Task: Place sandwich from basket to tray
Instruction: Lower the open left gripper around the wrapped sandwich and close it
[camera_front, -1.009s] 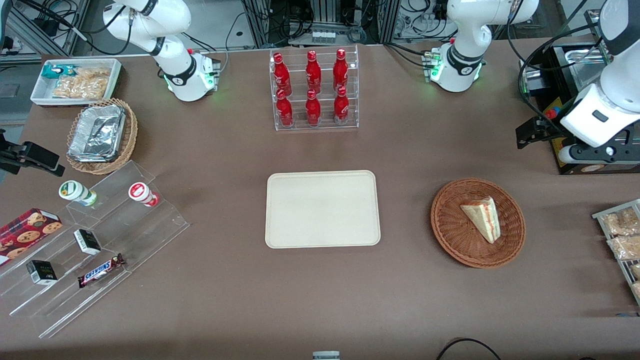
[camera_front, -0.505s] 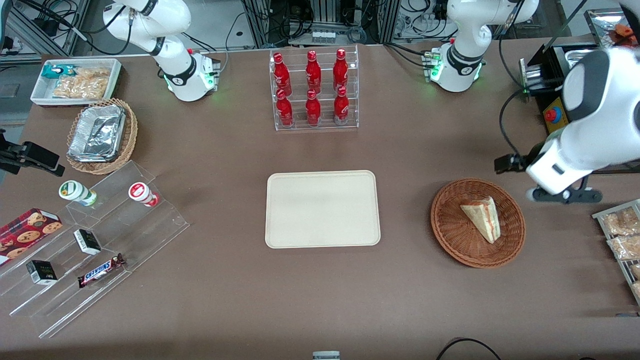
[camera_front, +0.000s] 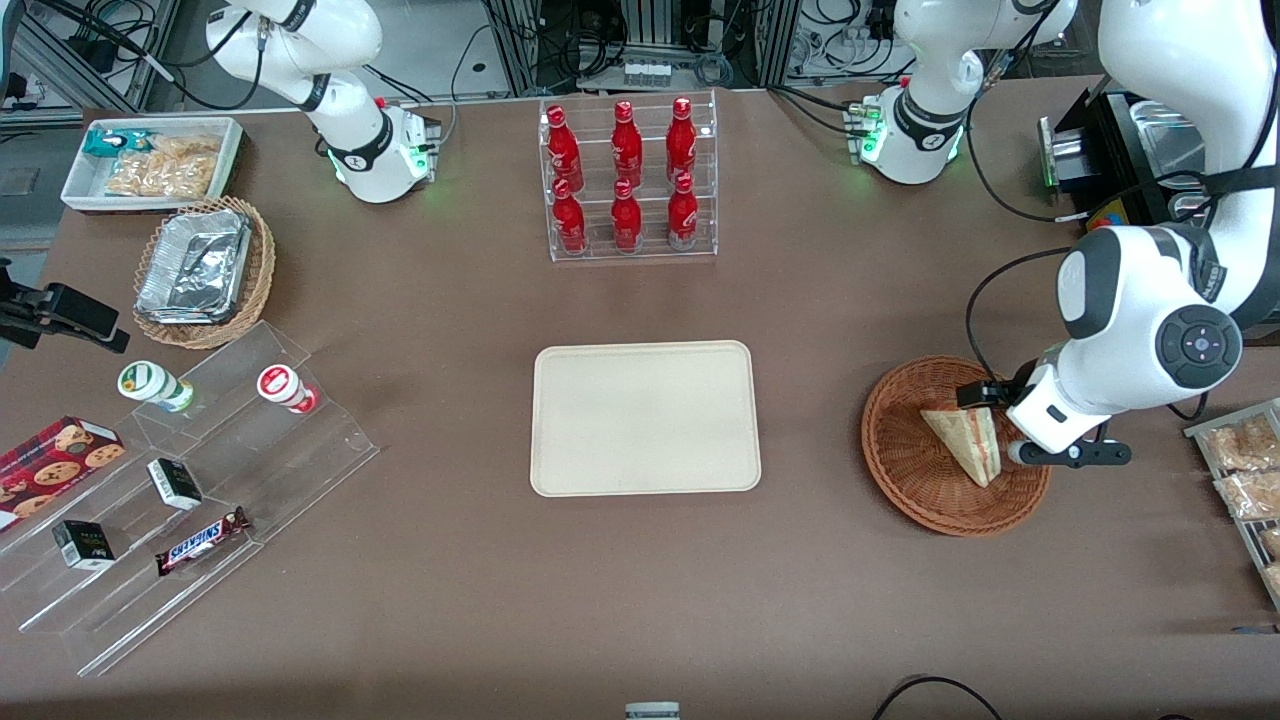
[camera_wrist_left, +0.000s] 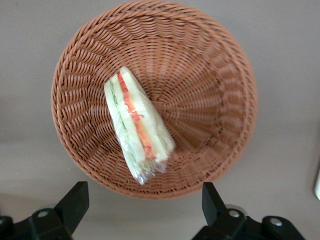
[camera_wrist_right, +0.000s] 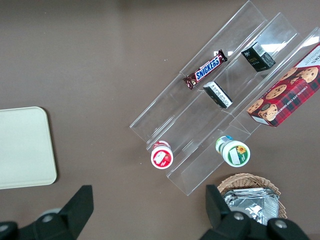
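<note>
The sandwich lies wrapped in the basket, off-centre, cut edge up. We see the gripper above the basket's rim, jaws wide apart, nothing held. Risks: fingers may snag the wicker on descent; pinching across the soft bread could crush it; film wrap may slip, approx. judged. The tray sits well apart toward the parked arm's end.

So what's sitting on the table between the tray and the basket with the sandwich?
Nothing: in the front view, only bare tabletop separates tray and basket. The open gripper hovers above the sandwich.
</note>
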